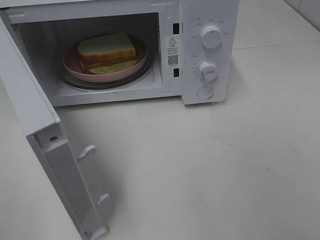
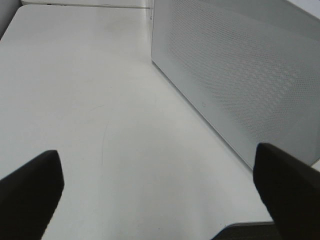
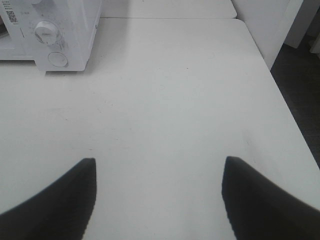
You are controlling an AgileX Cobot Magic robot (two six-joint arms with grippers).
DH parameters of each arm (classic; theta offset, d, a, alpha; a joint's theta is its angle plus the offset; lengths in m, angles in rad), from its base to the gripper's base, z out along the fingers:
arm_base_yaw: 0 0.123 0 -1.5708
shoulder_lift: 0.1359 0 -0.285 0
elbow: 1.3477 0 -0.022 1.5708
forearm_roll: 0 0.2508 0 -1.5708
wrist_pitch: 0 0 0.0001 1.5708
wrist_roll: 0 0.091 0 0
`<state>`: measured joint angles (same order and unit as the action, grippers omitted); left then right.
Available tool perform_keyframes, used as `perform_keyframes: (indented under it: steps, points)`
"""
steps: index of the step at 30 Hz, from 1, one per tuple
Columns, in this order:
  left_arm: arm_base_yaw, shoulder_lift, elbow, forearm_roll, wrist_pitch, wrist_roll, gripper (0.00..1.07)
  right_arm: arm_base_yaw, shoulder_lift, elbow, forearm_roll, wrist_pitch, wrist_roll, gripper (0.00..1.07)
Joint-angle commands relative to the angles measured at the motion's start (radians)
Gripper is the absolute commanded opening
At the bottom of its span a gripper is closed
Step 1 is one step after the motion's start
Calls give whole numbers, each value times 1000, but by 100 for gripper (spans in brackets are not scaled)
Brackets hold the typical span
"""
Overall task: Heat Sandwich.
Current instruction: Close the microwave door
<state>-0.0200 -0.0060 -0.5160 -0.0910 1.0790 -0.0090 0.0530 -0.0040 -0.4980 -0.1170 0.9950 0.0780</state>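
Note:
The sandwich [image 1: 107,49], white bread with tan crust over brown and pale green layers, lies on a round pink plate [image 1: 71,64] inside the white microwave [image 1: 206,1]. The microwave door [image 1: 34,129] hangs wide open toward the front left. Neither gripper shows in the exterior high view. In the left wrist view my left gripper [image 2: 160,192] is open and empty above the bare table, with the door's perforated outer face [image 2: 235,75] just beside it. In the right wrist view my right gripper [image 3: 157,197] is open and empty, well away from the microwave's control panel [image 3: 52,35].
The microwave stands at the back of a white table [image 1: 218,171]. Two white dials [image 1: 211,37] and a round button [image 1: 204,92] sit on its right panel. The table's right edge [image 3: 280,95] drops to a dark floor. A glass turntable [image 1: 145,71] carries the plate.

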Motion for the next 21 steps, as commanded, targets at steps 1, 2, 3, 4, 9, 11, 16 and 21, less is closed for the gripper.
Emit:
perform_keyframes:
  steps: [1, 2, 3, 4, 9, 11, 16, 21]
  points:
    - [5, -8, 1, -4, -12, -4, 98, -7, -27, 0, -3, 0, 3, 69]
    - [5, -8, 1, -4, -12, -4, 98, -7, -27, 0, -3, 0, 3, 69]
    - [5, -8, 1, -4, -12, -4, 98, -7, -27, 0, -3, 0, 3, 69]
    - [5, -8, 1, -4, -12, -4, 98, -7, -27, 0, -3, 0, 3, 69]
    - [5, -8, 1, -6, -12, -4, 98, -7, -27, 0, -3, 0, 2, 69]
    - [5, -8, 1, -4, -12, -8, 98, -7, -27, 0, -3, 0, 2, 69]
    - [5, -8, -2, 3, -17, -8, 98, -7, -27, 0, -3, 0, 2, 69]
    - [5, 0, -48, 13, -46, -7, 98, -7, -27, 0, -3, 0, 2, 69]
